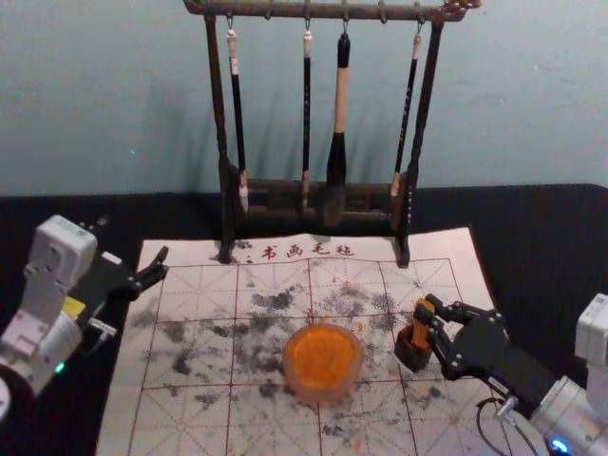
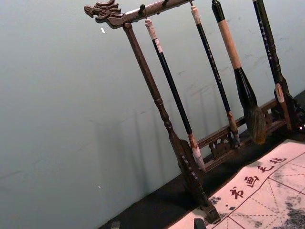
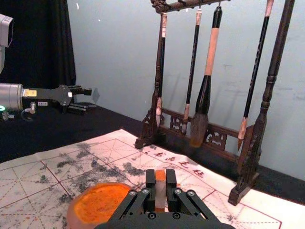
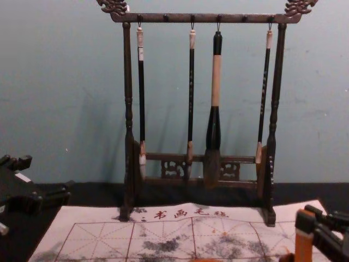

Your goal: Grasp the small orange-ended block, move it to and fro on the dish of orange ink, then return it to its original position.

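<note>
1. Far left: left gripper [image 1: 162, 263] is parked off the mat's edge, fingers spread, nothing in them. No drama there.
2. Wooden brush rack [image 1: 323, 10] stands at the back, four brushes dangling. A wide swing of the working arm could set them rocking, imo.
3. Dish of orange ink [image 1: 323, 392] sits mid-mat. Come in too low and the block clips the rim, so the dish skids or ink slops onto the calligraphy mat [image 1: 204, 282].
4. Right side's the action: right gripper [image 3: 160, 179] is clamped on the orange-ended block [image 4: 303, 246], right at the small dark holder [image 1: 411, 357]. Can't tell if its bottom end is inside. If it is, a slanted pull could drag or tip the holder; pressing off-centre could twist the block in the grip.
</note>
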You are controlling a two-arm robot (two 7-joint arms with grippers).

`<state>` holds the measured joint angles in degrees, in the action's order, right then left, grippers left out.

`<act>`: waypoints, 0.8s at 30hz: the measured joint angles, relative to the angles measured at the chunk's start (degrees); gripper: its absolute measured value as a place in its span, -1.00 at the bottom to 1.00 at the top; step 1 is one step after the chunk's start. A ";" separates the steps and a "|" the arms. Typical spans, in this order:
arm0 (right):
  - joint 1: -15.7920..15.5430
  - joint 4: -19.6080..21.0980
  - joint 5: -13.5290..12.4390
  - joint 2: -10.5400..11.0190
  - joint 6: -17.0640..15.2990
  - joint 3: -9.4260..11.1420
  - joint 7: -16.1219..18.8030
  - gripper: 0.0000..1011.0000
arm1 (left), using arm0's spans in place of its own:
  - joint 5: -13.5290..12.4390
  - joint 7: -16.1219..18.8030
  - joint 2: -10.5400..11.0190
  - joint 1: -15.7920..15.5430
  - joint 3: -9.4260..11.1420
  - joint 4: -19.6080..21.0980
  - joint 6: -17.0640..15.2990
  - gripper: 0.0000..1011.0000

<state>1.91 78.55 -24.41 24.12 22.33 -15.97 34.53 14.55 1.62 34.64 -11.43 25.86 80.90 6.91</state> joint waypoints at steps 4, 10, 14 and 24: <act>0.57 -1.10 -0.01 -0.27 -0.01 -0.26 0.34 -0.84 | 0.00 0.00 0.00 0.00 0.00 0.00 0.00 0.98; 1.32 -2.52 0.08 -0.73 0.00 -0.67 0.59 -0.84 | 0.00 0.00 0.00 0.00 0.00 0.00 0.00 0.98; 1.70 -3.32 0.21 -1.00 0.02 -0.84 0.64 -0.84 | 0.00 0.00 0.00 0.00 0.00 0.00 0.00 0.98; 2.32 -4.87 0.45 -1.46 0.05 -1.11 0.66 -0.84 | 0.00 0.00 0.00 0.00 0.00 0.00 0.00 0.98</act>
<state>4.23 73.68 -23.96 22.66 22.39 -17.08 35.19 14.55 1.62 34.65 -11.43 25.86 80.90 6.91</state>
